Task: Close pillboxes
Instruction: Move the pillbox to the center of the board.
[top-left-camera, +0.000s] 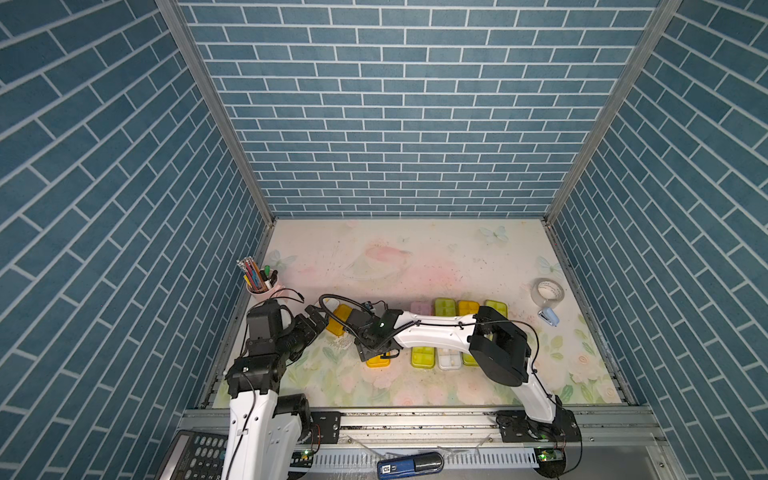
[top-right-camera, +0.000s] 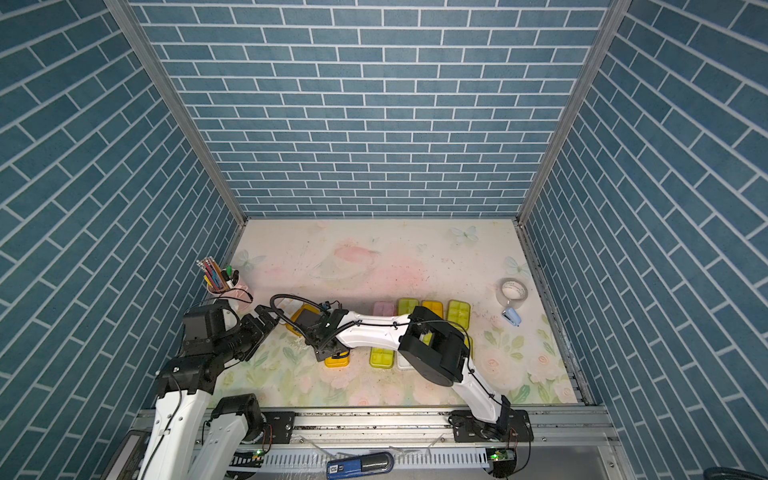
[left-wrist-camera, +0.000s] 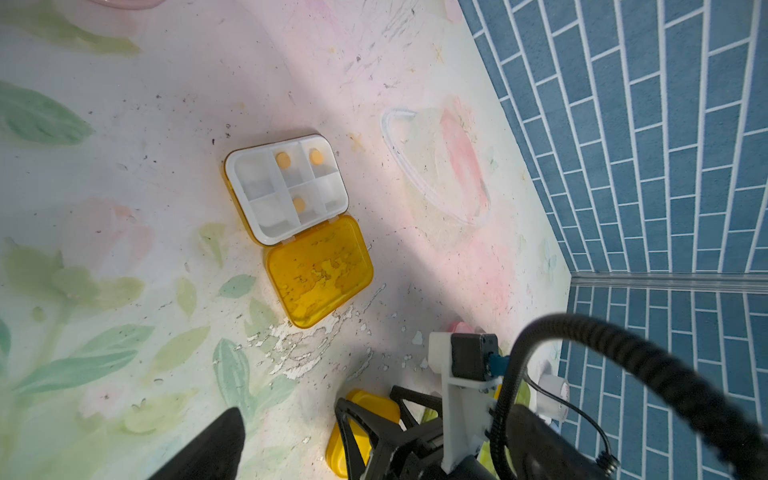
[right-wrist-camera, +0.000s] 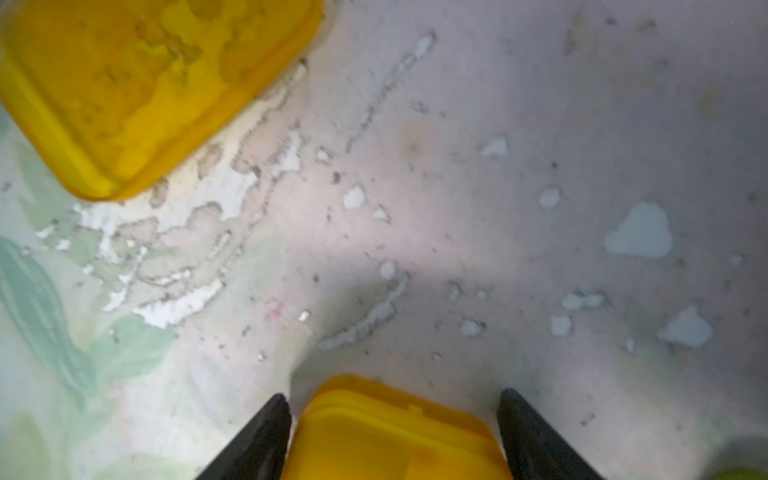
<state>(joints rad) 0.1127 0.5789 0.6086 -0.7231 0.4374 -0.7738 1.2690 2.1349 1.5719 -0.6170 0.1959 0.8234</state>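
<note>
The right gripper (right-wrist-camera: 392, 397) has its jaws apart, one finger (right-wrist-camera: 257, 440) on each side of a shut orange pillbox (right-wrist-camera: 395, 440) resting on the tabletop (right-wrist-camera: 540, 166). No clamp on its sides is evident. That box looks finished, its lid seated.

Just beyond lies the open orange pillbox (left-wrist-camera: 266, 208), with three orange tablets (left-wrist-camera: 283, 160) in its white compartments. Its lid (left-wrist-camera: 318, 272) lies flat on the tabletop.

The left gripper (top-left-camera: 314, 320) hovers near it. Both of its fingers (left-wrist-camera: 216, 449) show in the wrist view, one at each side, so its jaws read as apart.

The next move calls for shifting the shut box right, to the end of the near row. The open box's lid then swings over the hinge and is pressed until it seats, without jolting the tablets.

The remaining pillboxes (top-left-camera: 446, 308) sit in two rows under the right arm (top-left-camera: 436, 332), too small to judge.
</note>
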